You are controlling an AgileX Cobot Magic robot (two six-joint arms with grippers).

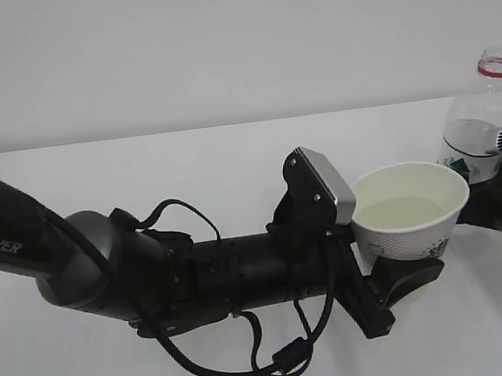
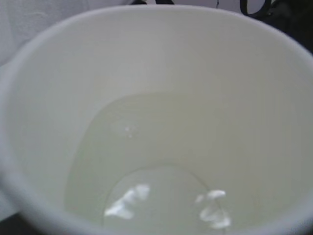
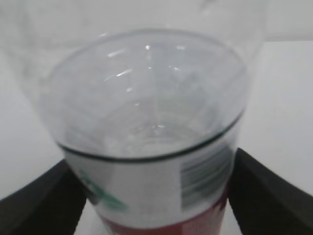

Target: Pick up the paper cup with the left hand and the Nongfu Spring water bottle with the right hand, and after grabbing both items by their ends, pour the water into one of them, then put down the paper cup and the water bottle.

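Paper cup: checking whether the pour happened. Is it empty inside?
No, the left wrist view shows clear water pooled in the bottom of the paper cup.

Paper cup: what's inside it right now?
The paper cup holds a shallow pool of clear water; the left wrist view shows its bottom through it. Nothing else is inside. Its outer base is hidden by the end effector.

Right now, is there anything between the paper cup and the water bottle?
No. In the exterior view, the rim of the paper cup overlaps the base of the water bottle.
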